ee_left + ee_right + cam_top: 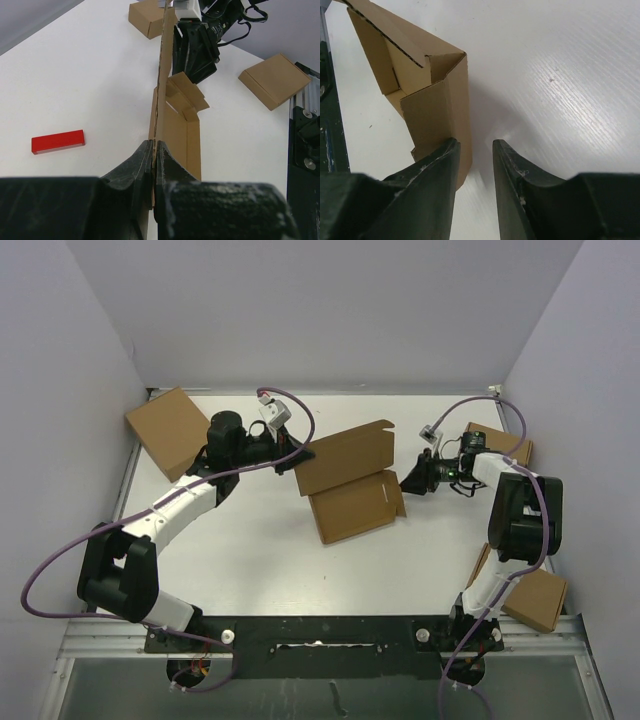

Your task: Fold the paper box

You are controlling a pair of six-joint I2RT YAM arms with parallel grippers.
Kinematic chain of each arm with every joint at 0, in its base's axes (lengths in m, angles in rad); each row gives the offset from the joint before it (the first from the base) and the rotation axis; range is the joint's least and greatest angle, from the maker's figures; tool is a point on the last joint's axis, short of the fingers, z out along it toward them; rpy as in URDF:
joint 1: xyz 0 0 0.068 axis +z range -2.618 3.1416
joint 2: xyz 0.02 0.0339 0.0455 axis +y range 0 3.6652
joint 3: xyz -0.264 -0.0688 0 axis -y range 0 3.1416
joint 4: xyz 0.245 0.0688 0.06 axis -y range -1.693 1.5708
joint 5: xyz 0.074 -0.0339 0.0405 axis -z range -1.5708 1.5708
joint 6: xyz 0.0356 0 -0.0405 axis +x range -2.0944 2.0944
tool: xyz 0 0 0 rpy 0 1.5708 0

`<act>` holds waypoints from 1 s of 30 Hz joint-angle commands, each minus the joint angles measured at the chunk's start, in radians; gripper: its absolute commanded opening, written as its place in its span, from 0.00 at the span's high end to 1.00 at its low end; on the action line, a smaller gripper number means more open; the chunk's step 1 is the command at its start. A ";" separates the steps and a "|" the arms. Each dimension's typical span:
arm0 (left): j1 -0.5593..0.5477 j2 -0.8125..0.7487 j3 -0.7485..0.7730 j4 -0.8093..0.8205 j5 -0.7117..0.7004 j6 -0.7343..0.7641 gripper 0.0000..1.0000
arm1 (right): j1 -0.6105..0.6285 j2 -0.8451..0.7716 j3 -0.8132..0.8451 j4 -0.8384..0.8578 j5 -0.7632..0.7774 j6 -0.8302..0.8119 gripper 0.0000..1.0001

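Top view: the paper box [352, 483] is sitting mid-tabletop [250, 560], with one panel lying flat and the other standing up tilted behind it. The left tool [293, 453] is clamping the left edge of the raised panel. The right tool [406, 482] is sitting low, just beside the box's right end. Three ready-made boxes [168, 430] are lying well apart: far left, far right, and near right by the arm base.

Left wrist view: the left tool [154, 150] is pinching shut on the thin cardboard edge, and the panel is running away edge-on. A red block [58, 141] is lying flat off to the left. The right tool [197, 70] is showing beyond the folded side flaps.

Right wrist view: the right tool [475, 160] is standing partly open, gripping nothing, with bare tabletop showing in the gap. One finger [432, 175] is sitting right by the box's [437, 100] folded corner; can't tell if it is touching.
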 commanded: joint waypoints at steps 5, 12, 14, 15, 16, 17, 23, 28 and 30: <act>-0.002 -0.028 0.003 0.077 0.025 -0.007 1.00 | 0.043 -0.003 0.038 -0.036 -0.107 -0.018 0.59; -0.002 -0.028 -0.001 0.085 0.027 -0.011 1.00 | 0.069 0.023 0.034 -0.002 -0.118 0.045 0.56; -0.002 -0.029 -0.002 0.086 0.029 -0.013 1.00 | 0.072 0.025 0.030 0.019 -0.121 0.065 0.55; -0.002 -0.029 -0.002 0.086 0.029 -0.014 1.00 | 0.074 0.028 0.028 0.027 -0.115 0.073 0.55; -0.003 -0.029 -0.002 0.088 0.029 -0.014 1.00 | 0.077 0.030 0.025 0.036 -0.106 0.082 0.55; -0.002 -0.029 -0.003 0.089 0.030 -0.014 1.00 | 0.079 0.030 0.021 0.049 -0.092 0.094 0.55; -0.002 -0.028 -0.010 0.101 0.033 -0.023 1.00 | 0.102 0.033 -0.009 0.129 -0.047 0.155 0.54; -0.002 -0.028 -0.016 0.103 0.034 -0.026 1.00 | 0.120 0.012 -0.045 0.209 -0.015 0.202 0.55; -0.002 -0.027 -0.021 0.106 0.033 -0.028 1.00 | 0.127 0.001 -0.064 0.252 0.008 0.226 0.55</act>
